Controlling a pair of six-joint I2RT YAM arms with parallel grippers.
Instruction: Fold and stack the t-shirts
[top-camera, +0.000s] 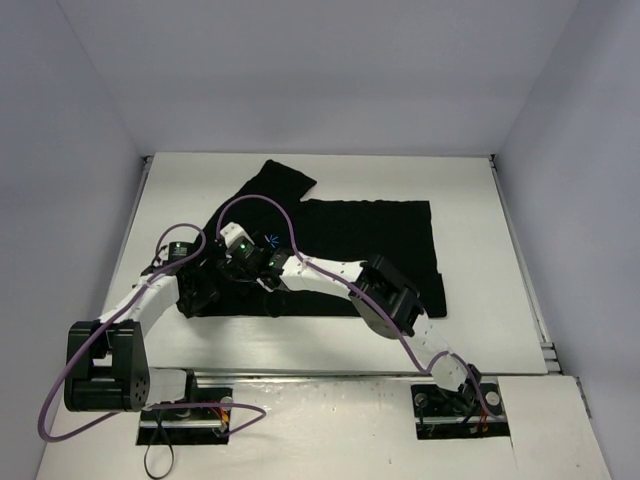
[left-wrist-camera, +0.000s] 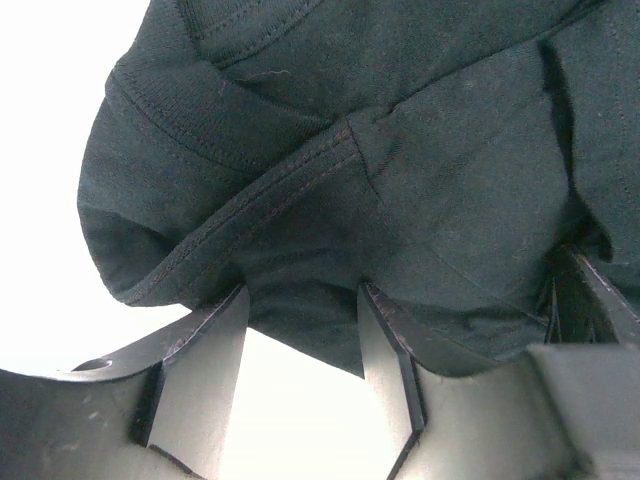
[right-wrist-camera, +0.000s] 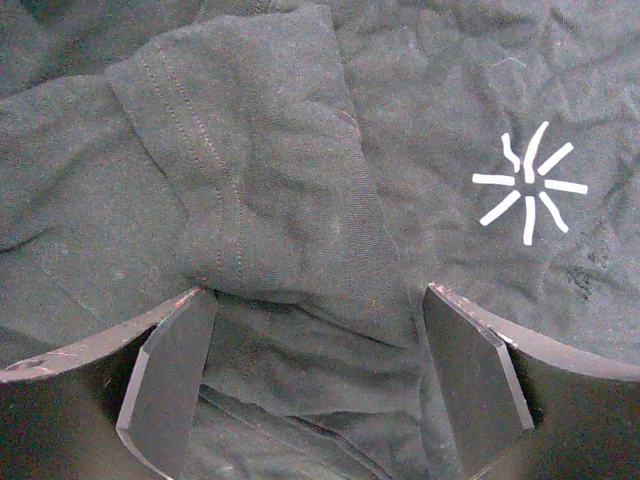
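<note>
The right pincer (right-wrist-camera: 318, 295) stands apart over the t-shirt (top-camera: 370, 240) beside its star logo (right-wrist-camera: 528, 183); the left pincer (left-wrist-camera: 303, 290) meets bunched cloth, gripping nothing.

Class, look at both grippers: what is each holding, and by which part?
The left gripper stands part open at the black t-shirt's bunched hemmed edge, pinching nothing; the right gripper stands open, holding nothing.
</note>
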